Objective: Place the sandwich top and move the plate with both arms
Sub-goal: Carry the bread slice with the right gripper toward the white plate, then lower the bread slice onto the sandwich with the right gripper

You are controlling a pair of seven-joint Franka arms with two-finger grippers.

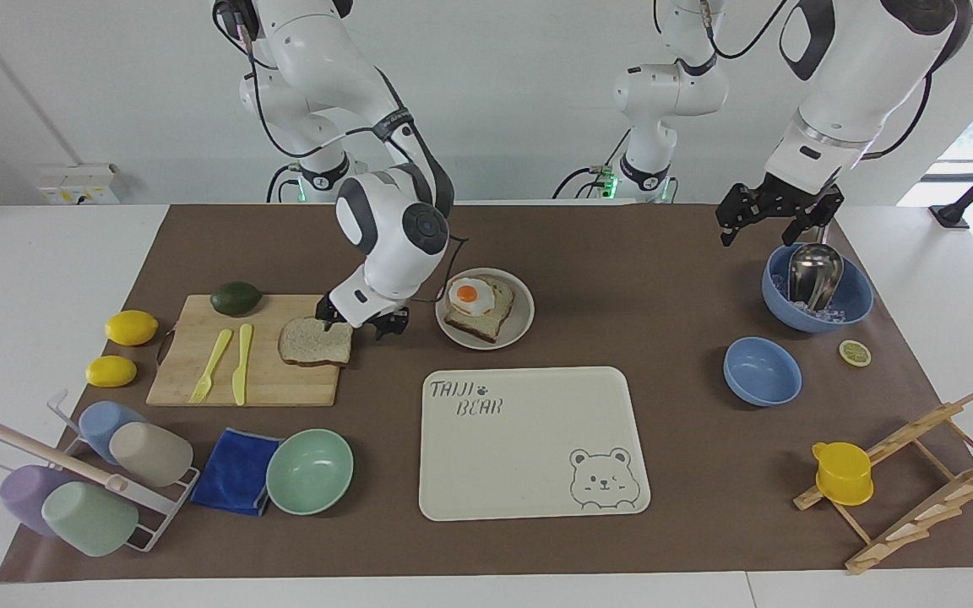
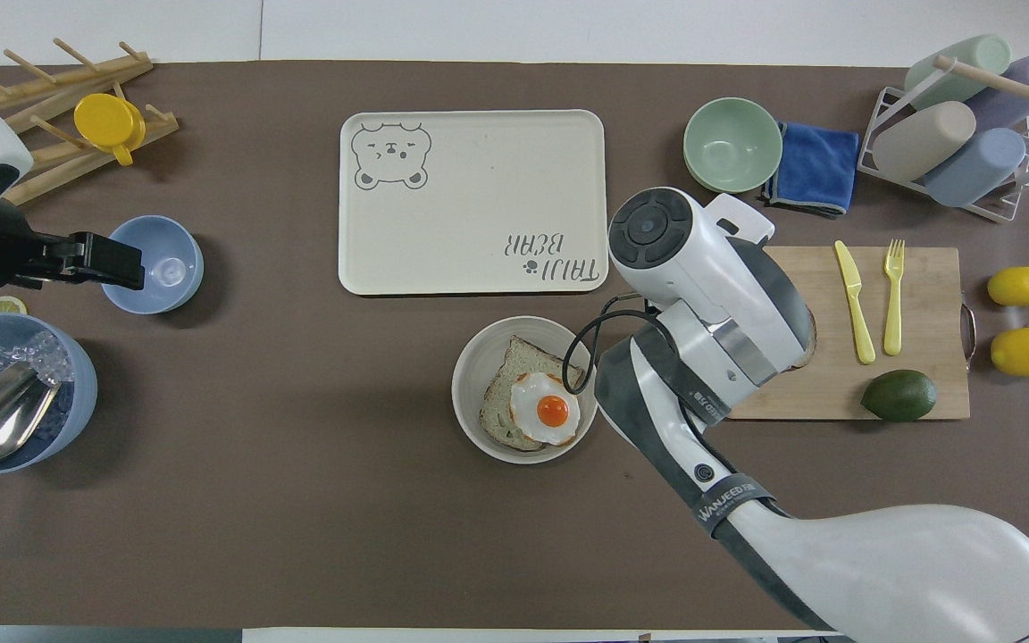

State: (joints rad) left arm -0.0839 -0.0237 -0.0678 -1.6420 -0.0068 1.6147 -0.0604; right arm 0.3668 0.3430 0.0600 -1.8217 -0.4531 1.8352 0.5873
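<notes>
In the overhead view the right arm's wrist covers nearly all of the bread slice (image 1: 315, 341); only a sliver of crust shows there. The facing view shows the slice flat on the cutting board (image 1: 199, 371), at the board's end toward the plate (image 1: 524, 317). The right end effector (image 1: 361, 325) is low over that end of the slice, fingers spread and released; whether a fingertip touches the bread cannot be made out. The plate carries the egg toast (image 1: 478, 306). The left end effector (image 1: 778, 221) waits released above the small empty blue bowl, its arm cut off at the overhead frame's edge.
</notes>
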